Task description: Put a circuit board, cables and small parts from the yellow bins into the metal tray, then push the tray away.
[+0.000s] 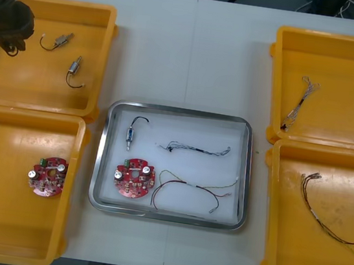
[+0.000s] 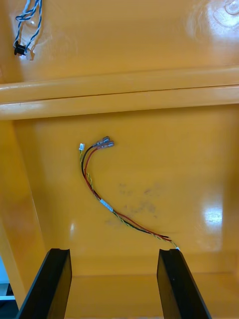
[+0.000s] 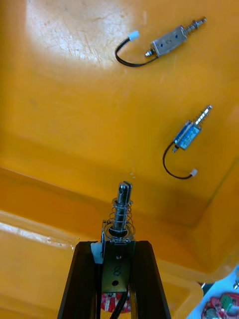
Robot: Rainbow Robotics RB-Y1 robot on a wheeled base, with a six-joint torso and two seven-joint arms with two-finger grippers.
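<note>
Your left gripper (image 3: 117, 246) clamps a part (image 3: 121, 214).
The tray (image 1: 180, 111) lies right and nearer (right gripper (image 2: 113, 255) hangs open).

Front view steeply overhead, whole table (image 1: 195, 43); wrist views close over yellow bins (image 2: 149, 149) (shared ground).

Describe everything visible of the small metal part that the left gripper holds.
The small metal part has a shiny box-shaped body, a rod with a coil spring round it, a black wire and a white plug. The left gripper is shut on its body, the rod pointing away from it. It hangs above a yellow bin, touching nothing else.
</note>
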